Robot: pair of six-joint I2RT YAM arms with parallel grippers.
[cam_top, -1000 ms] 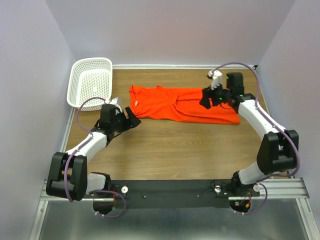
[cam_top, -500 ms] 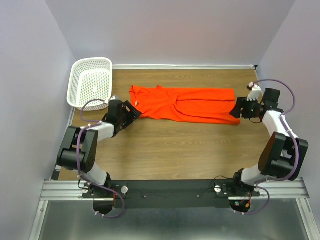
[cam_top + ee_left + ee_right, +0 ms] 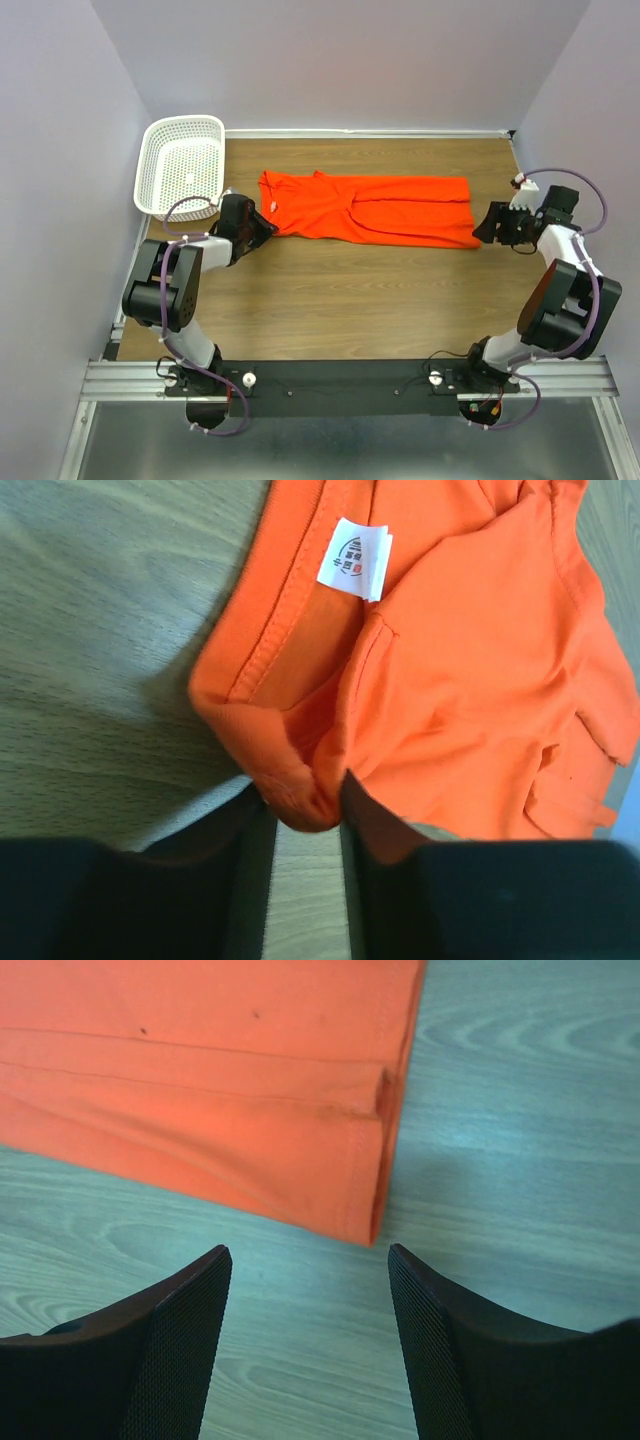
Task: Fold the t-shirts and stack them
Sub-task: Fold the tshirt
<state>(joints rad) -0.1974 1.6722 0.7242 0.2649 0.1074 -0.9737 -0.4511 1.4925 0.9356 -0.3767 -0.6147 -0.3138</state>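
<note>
The brown wood-grain table [image 3: 340, 300] carries everything; across its far middle lies the plain bright orange-red short-sleeved t-shirt [image 3: 390, 212] of thin fabric, folded lengthwise into a long narrow band; its long axis runs left to right, collar end to the left, hem end to the right. The white plastic mesh basket [image 3: 183, 121] stands at the far left corner, near the collar end but apart from it.

The overhead view alone gives that whole layout, and puts one arm at each end of the band; it is too coarse to show how either pair of jaws stands. The wrist views settle that. The black two-finger left gripper [image 3: 302, 810] sits at the collar end, its fingers drawn in on a bunched fold of orange fabric just below the neckline, pinching the t-shirt. The black two-finger right gripper [image 3: 308, 1255] hovers off the hem end with its fingers spread wide over bare wood; the stitched hem corner lies just ahead of the gap, touching neither finger.

Only the left wrist view clearly shows the small white printed label [image 3: 355, 558] sewn inside the neckline; its print is too small to read.
</note>
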